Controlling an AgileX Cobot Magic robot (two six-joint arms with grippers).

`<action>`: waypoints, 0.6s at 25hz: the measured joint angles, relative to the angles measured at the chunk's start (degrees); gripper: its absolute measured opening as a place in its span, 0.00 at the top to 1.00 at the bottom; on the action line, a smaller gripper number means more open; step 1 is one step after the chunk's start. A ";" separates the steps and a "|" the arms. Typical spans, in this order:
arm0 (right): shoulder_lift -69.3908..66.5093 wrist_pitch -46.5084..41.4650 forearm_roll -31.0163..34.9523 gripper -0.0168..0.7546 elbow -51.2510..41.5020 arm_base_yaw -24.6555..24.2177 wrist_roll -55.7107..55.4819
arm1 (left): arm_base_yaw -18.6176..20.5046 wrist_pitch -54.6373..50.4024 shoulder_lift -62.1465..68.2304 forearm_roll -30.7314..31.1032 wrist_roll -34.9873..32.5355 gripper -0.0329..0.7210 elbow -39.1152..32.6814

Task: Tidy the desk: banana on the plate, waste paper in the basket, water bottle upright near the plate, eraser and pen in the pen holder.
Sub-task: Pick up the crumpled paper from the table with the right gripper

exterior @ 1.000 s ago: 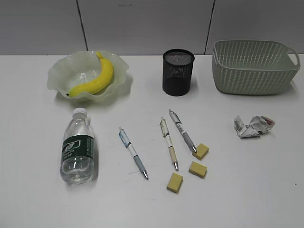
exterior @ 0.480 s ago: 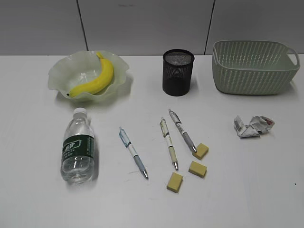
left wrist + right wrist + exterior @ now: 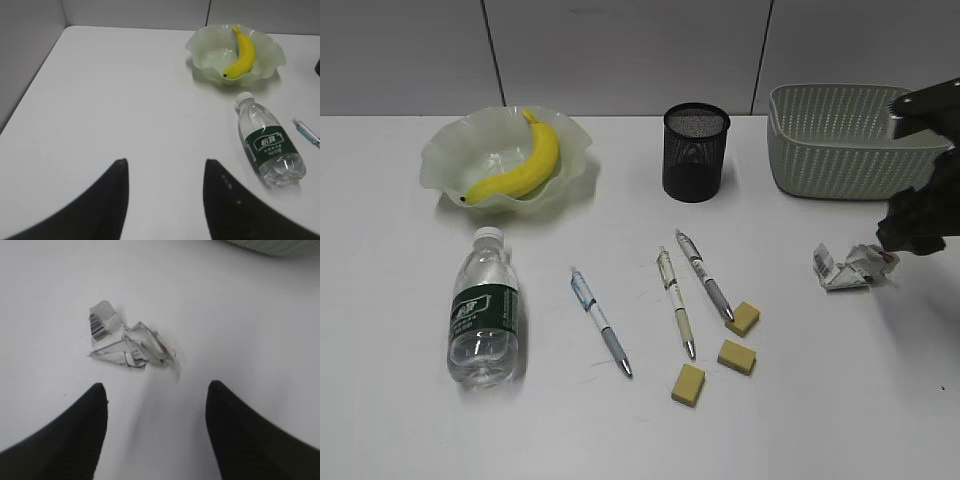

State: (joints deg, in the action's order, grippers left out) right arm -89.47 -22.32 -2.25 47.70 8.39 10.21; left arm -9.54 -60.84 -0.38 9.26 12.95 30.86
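Hovering over bare white counter [image 3: 100, 90], the left hand [image 3: 165, 200] shows two dark fingers spread apart with nothing between them. Ahead of this hand and to its right, well apart from it, the water bottle [image 3: 269, 145] lies on its side, white cap pointing away toward the plate [image 3: 207, 55]. The plate sits farther ahead still, and the banana [image 3: 241, 51] rests inside it, curved along the right side.

Further right, beyond the bottle as the exterior view shows it, three pens [image 3: 678, 302] lie loose on the counter, with three small yellow erasers [image 3: 737, 356] near their tips. The pen holder [image 3: 695, 152] stands upright behind them, away from both hands.

On the far right, the right hand [image 3: 156, 435] hangs low over the counter with its fingers spread wide and nothing held. The waste paper [image 3: 127, 342] lies on the counter just ahead of this hand, slightly toward its left finger [image 3: 80, 435], and is not touched by either finger. A barcode shows on the paper's left fold. In the exterior view the right arm enters from the right edge, its dark bulk just beside the paper's right end. The basket [image 3: 840, 150] stands beyond the right hand, farther back on the counter, partly covered by the arm at its right end.
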 joint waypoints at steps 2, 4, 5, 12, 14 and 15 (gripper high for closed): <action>-6.28 -0.05 -0.27 0.34 3.26 0.00 2.89 | 0.00 0.00 0.00 0.00 0.00 0.48 0.00; -10.98 -0.12 -0.33 0.34 5.70 0.00 5.85 | 0.00 0.00 0.00 0.00 0.00 0.48 0.00; -13.16 -0.17 -0.65 0.34 6.81 0.00 6.75 | 0.01 0.00 0.00 0.00 0.00 0.48 0.00; -21.18 -2.54 -5.22 0.80 11.64 0.00 7.97 | 0.01 0.00 0.00 0.00 0.00 0.48 0.00; -20.08 -3.44 -4.14 0.92 11.72 0.00 7.97 | 0.01 0.00 0.00 0.00 0.00 0.48 0.00; -18.78 -3.85 -2.84 0.94 11.72 0.00 7.97 | 0.01 0.00 0.00 0.00 0.00 0.48 0.00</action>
State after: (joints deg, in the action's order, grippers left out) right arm -108.25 -26.17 -5.10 59.42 8.39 18.18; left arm -9.53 -60.84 -0.38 9.26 12.95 30.86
